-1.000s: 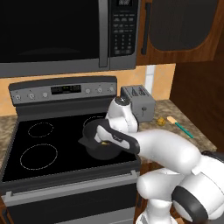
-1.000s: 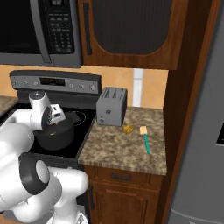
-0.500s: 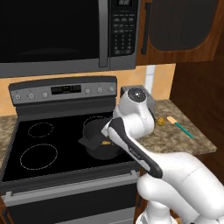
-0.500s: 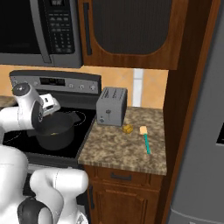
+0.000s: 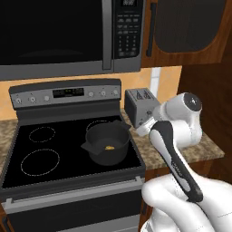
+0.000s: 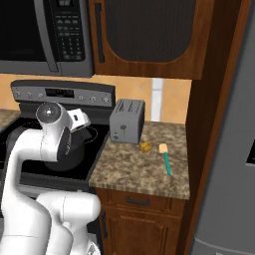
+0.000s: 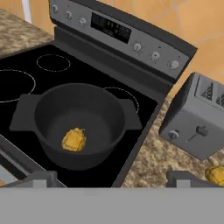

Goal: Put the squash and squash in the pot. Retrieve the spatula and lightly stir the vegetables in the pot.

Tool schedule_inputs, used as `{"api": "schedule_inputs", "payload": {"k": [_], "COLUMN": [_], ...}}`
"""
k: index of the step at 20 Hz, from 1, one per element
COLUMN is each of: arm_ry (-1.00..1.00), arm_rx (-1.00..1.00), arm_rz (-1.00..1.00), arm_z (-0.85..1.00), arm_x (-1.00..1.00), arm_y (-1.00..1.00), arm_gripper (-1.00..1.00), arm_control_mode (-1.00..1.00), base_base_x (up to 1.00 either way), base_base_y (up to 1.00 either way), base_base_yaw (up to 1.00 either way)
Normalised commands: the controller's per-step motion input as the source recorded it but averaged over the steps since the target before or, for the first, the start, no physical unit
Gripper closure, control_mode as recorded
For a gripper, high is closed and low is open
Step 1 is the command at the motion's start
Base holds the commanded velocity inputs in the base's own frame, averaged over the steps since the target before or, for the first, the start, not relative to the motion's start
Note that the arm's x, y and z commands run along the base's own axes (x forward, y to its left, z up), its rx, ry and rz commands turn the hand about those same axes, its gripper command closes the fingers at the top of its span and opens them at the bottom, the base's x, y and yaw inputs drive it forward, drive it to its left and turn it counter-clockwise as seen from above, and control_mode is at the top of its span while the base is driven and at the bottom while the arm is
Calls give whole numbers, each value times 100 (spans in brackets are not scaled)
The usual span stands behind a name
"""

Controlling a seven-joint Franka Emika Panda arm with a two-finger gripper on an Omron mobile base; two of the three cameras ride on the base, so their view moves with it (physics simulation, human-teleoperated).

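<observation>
One squash (image 7: 74, 139) sits in the pot (image 7: 78, 127), so my wide-open gripper (image 7: 109, 178) should descend squarely over the second squash (image 6: 145, 147) beside the toaster (image 6: 127, 121).

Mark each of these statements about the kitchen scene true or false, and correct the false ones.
1. One squash piece lies inside the pot. True.
2. The other squash piece sits on the stove. False: it lies on the counter in front of the toaster.
3. The spatula is in the pincer. False: it lies on the counter, right of the squash piece.
4. The pincer is open and holds nothing. True.
5. The pot stands on the counter. False: it stands on the stove.
</observation>
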Motion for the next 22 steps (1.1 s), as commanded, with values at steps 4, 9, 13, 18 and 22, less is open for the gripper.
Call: {"api": "schedule_inputs", "payload": {"k": [4, 9, 13, 18, 22], "arm_ry": [-1, 7, 16, 18, 26], "arm_rx": [8, 0, 1, 7, 10], "arm_rz": [-13, -39, -43, -23, -1], "arm_z": [12, 0, -4, -39, -74], "arm_x": [-5, 4, 40, 81, 97], "arm_y": [-100, -99, -99, -77, -34], "arm_gripper": [-100, -100, -100, -100, -100], "arm_control_mode": [-100, -100, -100, -100, -100], "base_base_x": [0, 0, 0, 0, 0], "base_base_y": [0, 0, 0, 0, 0], "base_base_yaw": [0, 0, 0, 0, 0]}}
